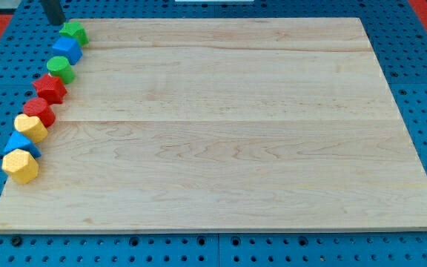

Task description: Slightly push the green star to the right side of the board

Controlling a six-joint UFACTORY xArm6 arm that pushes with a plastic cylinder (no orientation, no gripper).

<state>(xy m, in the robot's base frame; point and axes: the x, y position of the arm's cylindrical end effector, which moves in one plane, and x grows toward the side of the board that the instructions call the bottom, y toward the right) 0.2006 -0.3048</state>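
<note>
The green star (pixel 73 32) lies at the board's top left corner, at the top of a line of blocks along the left edge. My tip (pixel 56 23) is just to the view's left of the green star and slightly above it, close to it or touching; I cannot tell which. Only the lower part of the dark rod shows.
Below the green star, running down the left edge: a blue block (pixel 67 50), a green cylinder (pixel 60 68), a red star (pixel 50 89), a red cylinder (pixel 39 111), a yellow block (pixel 30 127), a blue triangle (pixel 22 144) and a yellow hexagon (pixel 20 166). The wooden board (pixel 236 126) sits on a blue pegboard.
</note>
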